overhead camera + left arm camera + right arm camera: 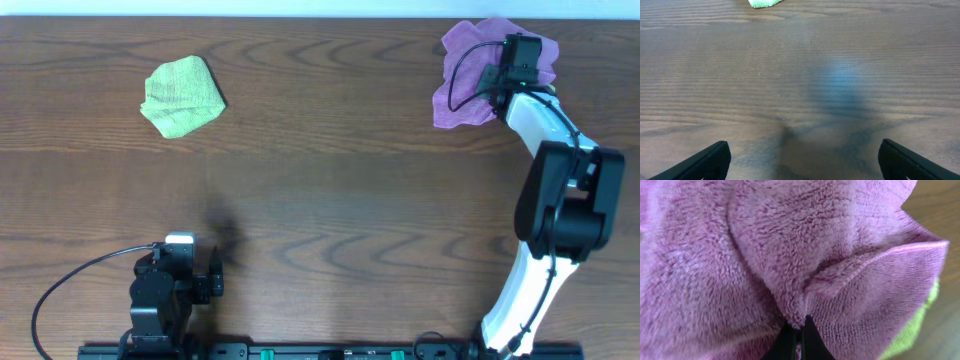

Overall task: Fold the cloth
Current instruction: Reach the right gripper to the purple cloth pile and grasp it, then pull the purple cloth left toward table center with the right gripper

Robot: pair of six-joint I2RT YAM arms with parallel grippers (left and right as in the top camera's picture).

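Note:
A purple cloth [462, 75] lies crumpled at the far right of the table. My right gripper [512, 62] is over it and shut on a fold of it; the right wrist view shows the black fingertips [799, 330] pinched together on the purple cloth [755, 255], which fills the frame. A green cloth [182, 95] lies bunched at the far left; its edge shows at the top of the left wrist view [762, 3]. My left gripper [802, 160] is open and empty, low over bare wood near the front edge [205, 285].
A strip of green fabric [912, 325] shows at the right edge under the purple cloth in the right wrist view. The brown wooden table [330, 190] spans the whole overhead view. A black rail [330, 350] runs along the front edge.

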